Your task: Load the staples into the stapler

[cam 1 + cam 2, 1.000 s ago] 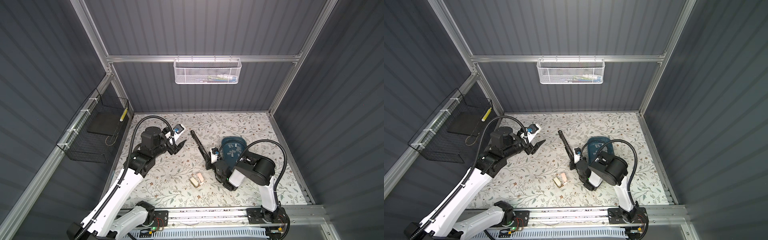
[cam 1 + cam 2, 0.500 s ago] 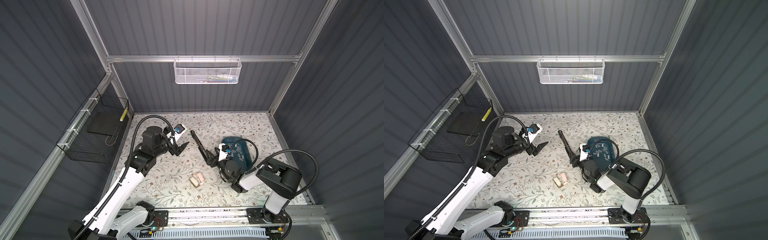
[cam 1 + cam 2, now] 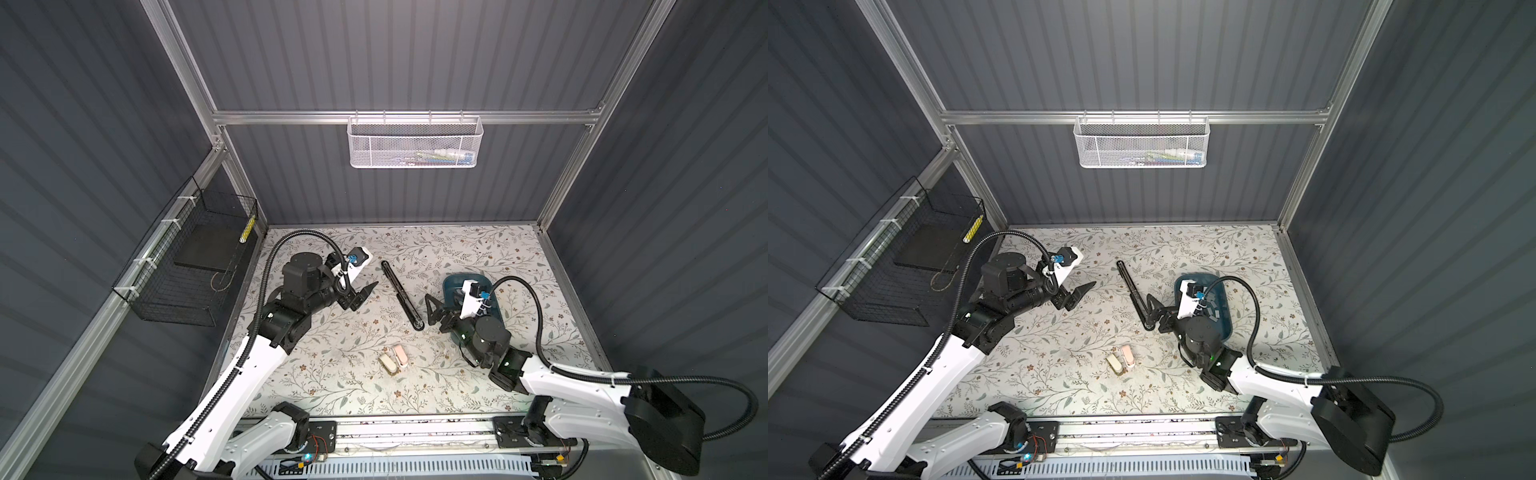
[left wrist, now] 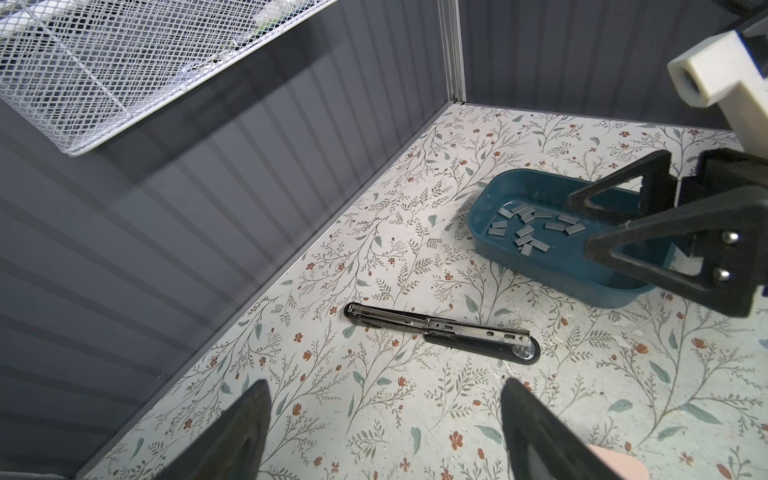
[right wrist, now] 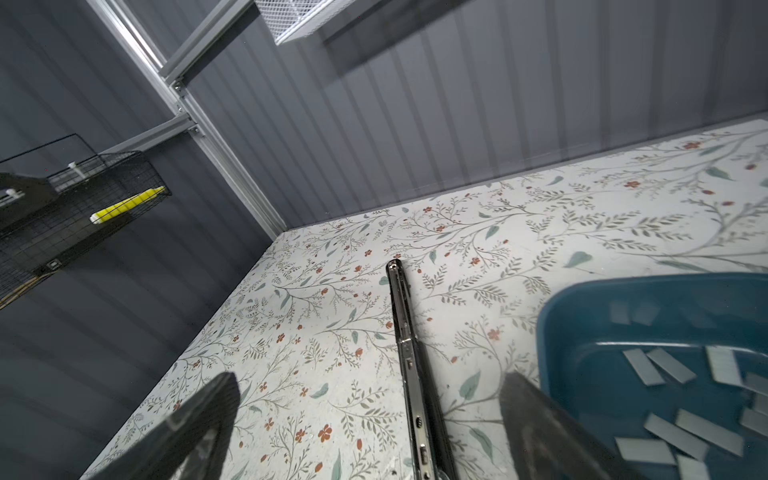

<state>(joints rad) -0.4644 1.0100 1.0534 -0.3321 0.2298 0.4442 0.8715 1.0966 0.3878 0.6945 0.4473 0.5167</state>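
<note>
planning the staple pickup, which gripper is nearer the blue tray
Right. The right gripper hangs open just beside the blue tray, between it and the stapler. The left gripper is on the stapler's far side, well away from the tray.

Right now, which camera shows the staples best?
The left wrist view: the staples lie whole and sharp in the tray. The right wrist view has them close but blurred and cut by the frame. In both top views they are tiny, partly behind the right arm.
</note>
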